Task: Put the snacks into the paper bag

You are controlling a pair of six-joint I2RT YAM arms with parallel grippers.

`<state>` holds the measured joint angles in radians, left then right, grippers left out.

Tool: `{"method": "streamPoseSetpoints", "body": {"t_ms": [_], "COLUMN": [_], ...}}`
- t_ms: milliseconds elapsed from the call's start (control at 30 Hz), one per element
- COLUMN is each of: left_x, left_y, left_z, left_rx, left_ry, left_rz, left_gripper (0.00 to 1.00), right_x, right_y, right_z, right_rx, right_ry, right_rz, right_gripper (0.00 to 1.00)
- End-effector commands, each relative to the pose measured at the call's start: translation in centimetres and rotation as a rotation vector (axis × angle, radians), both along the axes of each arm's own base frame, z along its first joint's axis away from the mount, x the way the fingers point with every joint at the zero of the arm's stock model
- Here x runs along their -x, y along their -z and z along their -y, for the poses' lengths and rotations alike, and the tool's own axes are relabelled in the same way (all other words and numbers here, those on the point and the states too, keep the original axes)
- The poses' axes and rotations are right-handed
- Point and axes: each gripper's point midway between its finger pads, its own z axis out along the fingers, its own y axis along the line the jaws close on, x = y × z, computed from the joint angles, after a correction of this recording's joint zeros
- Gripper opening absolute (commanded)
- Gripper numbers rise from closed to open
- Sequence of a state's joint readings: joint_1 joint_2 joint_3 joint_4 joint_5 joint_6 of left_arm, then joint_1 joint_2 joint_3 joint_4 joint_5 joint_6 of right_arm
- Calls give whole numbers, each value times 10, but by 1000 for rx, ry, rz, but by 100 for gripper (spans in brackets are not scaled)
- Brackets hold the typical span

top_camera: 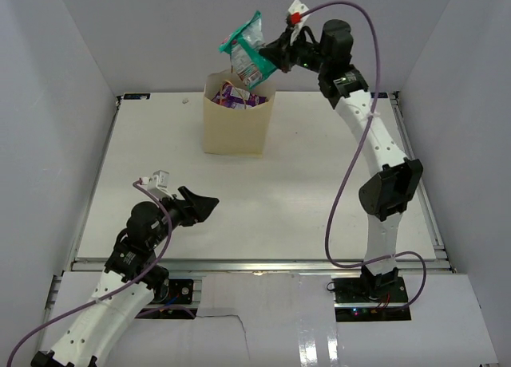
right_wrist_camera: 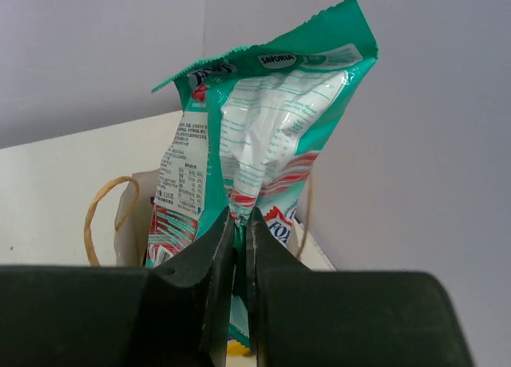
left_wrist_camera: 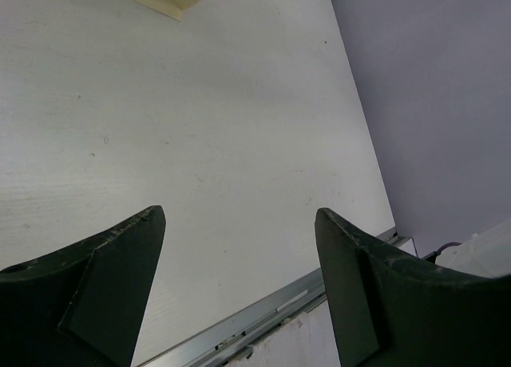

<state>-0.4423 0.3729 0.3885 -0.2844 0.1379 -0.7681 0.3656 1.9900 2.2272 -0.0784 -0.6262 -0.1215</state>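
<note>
Crumpled glossy teal pouch [top_camera: 247,52] held aloft just over the mouth of the upright tan paper bag [top_camera: 233,132], far table side; purple packets [top_camera: 238,97] inside.

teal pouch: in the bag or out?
Out, not released. The right gripper is shut on the teal pouch, holding it above the open paper bag; whether its lower end dips inside, cannot tell.

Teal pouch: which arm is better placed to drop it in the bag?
Right. The right gripper is shut on the teal pouch, holding it just above the paper bag and its open mouth. The left gripper is open and empty, well above the table, well short of the bag.
</note>
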Motion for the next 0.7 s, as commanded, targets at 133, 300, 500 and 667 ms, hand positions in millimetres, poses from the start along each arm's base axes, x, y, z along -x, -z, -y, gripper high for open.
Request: {"method": "streamPoseSetpoints", "body": {"t_ms": [133,300,500,667], "left_x": [6,9,8,5], "left_y": [-23,-25,-25,-28], "left_z": [-4,-8,-8,-7], "left_rx": [37,40,25,11], "left_ry": [-11,-23,-22,-19], "left_rz": [61,72,78,87], "left_gripper": [86,86,87,88], "right_x": [-33,2,41,37], "right_y": [52,94,127,141], "right_z": [-47,-65,-65,-62], "right_rx": [95,190,299,345], "right_ry": [62,-167,-296,-234], "right_rz": [67,36,1,-54], "right_gripper": [8,8,11,61]}}
